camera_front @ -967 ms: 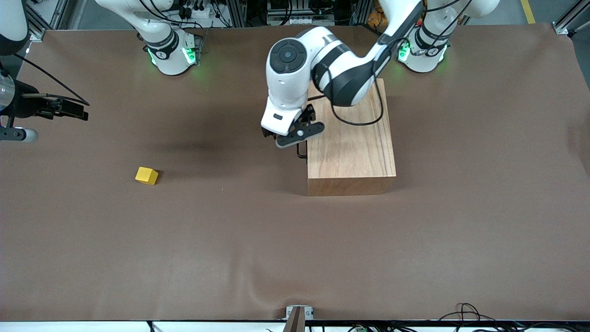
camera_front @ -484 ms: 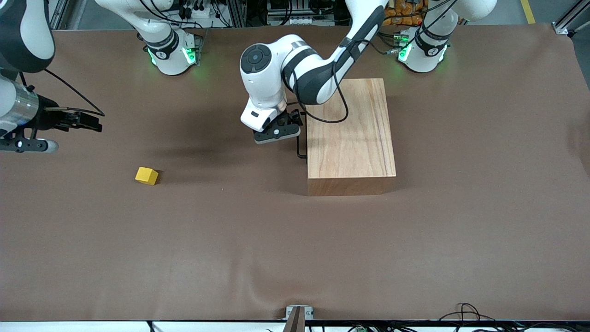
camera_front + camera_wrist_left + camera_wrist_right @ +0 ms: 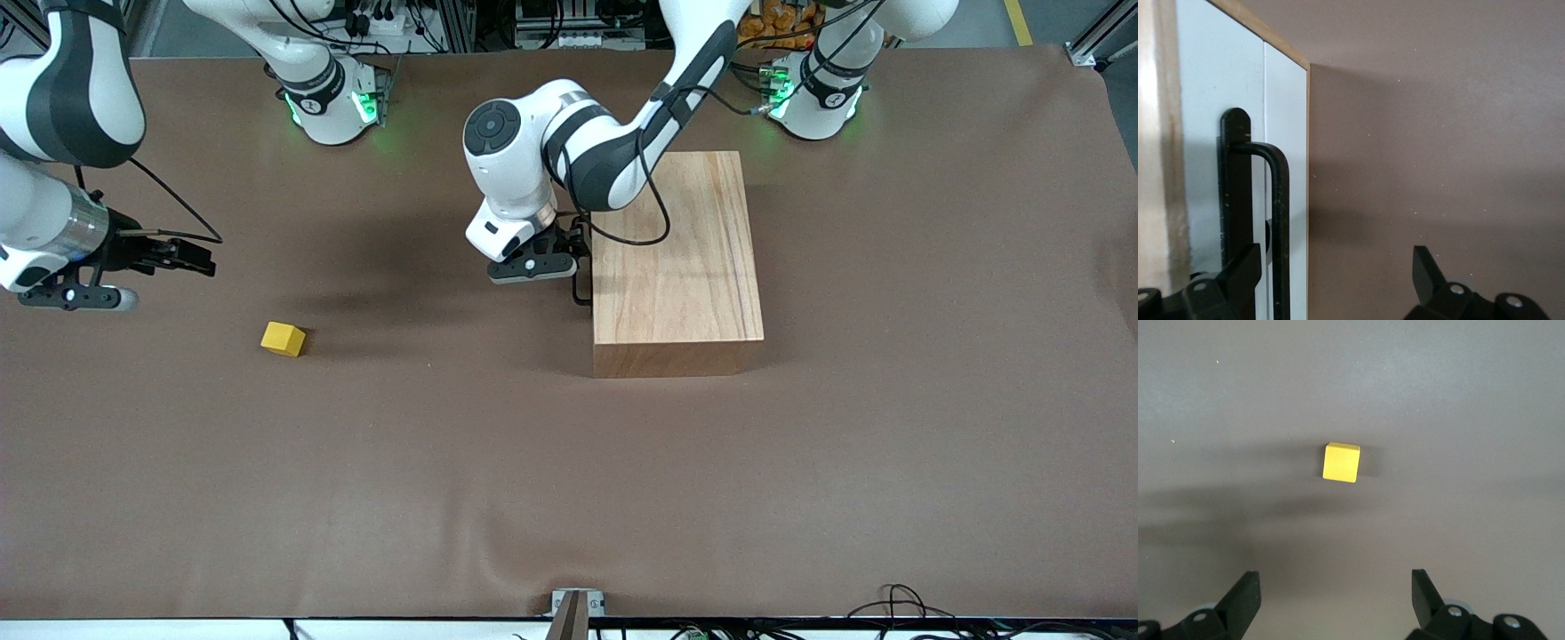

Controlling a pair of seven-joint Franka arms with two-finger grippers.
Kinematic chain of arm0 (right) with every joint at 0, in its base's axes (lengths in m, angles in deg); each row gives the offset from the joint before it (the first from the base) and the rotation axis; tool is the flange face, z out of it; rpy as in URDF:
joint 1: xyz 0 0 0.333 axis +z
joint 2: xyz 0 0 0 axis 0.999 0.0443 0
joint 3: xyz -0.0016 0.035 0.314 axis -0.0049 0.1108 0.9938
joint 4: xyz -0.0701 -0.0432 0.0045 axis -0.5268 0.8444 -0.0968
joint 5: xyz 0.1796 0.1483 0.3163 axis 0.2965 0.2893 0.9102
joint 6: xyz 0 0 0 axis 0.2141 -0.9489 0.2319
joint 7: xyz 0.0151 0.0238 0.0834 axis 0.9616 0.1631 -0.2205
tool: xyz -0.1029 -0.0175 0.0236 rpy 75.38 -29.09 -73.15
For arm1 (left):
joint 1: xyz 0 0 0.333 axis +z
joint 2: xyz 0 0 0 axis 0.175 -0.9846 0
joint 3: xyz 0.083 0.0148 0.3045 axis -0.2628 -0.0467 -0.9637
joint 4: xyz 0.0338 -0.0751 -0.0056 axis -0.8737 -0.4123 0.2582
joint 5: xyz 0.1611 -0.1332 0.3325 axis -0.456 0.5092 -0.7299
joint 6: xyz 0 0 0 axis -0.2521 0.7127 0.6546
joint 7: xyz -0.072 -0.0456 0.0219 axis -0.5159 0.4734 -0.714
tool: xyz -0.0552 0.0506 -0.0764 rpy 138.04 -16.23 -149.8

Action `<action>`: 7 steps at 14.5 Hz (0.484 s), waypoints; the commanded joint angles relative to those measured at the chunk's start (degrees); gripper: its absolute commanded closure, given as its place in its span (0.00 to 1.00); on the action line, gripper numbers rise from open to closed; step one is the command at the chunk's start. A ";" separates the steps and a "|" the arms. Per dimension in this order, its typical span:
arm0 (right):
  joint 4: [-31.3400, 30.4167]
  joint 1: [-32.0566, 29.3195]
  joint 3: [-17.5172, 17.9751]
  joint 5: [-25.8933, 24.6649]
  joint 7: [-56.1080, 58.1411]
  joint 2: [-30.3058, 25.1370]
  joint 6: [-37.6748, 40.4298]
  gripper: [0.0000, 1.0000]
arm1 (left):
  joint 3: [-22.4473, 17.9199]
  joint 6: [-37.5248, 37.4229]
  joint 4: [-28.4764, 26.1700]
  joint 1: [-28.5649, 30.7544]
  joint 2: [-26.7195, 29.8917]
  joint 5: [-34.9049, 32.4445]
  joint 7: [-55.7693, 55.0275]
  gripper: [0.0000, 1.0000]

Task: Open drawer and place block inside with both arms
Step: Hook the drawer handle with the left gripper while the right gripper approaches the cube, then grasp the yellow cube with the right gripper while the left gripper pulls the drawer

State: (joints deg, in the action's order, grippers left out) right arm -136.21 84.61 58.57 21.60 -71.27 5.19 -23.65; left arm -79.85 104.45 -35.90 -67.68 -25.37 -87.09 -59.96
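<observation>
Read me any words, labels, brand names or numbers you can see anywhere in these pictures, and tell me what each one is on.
None can be read.
The wooden box, the drawer and the block are plain.
Small markings on the arms' bases are too small to read.

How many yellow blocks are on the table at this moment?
1. The block lies on the brown table toward the right arm's end, apart from the wooden box. The drawer is shut, so anything inside it is hidden.

Grained wooden box (image 3: pixel 676 258), matt brown table covering (image 3: pixel 569 462), glossy white arms (image 3: pixel 524 169).
</observation>
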 commanded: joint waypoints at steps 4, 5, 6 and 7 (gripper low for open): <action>-12.30 0.31 -0.12 0.07 0.48 -0.41 -17.36 0.00 | 0.03 -1.33 0.93 -0.24 -1.17 -0.69 2.54 0.00; -13.72 0.31 -0.12 0.07 0.48 0.20 -20.27 0.00 | 0.03 -1.68 0.84 -0.24 -0.99 -0.69 3.15 0.00; -13.82 -0.04 -0.12 0.24 0.48 1.86 -21.26 0.00 | 0.12 -2.29 0.84 -0.24 -0.99 -0.60 3.33 0.00; -13.56 -0.22 -0.12 0.76 0.48 3.36 -22.05 0.00 | 0.38 -2.29 0.84 -0.24 -1.16 -0.52 3.42 0.00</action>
State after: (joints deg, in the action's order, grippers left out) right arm -148.89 84.61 58.57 21.63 -71.23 6.80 -43.35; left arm -79.66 103.64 -35.89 -67.70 -26.39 -87.09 -57.54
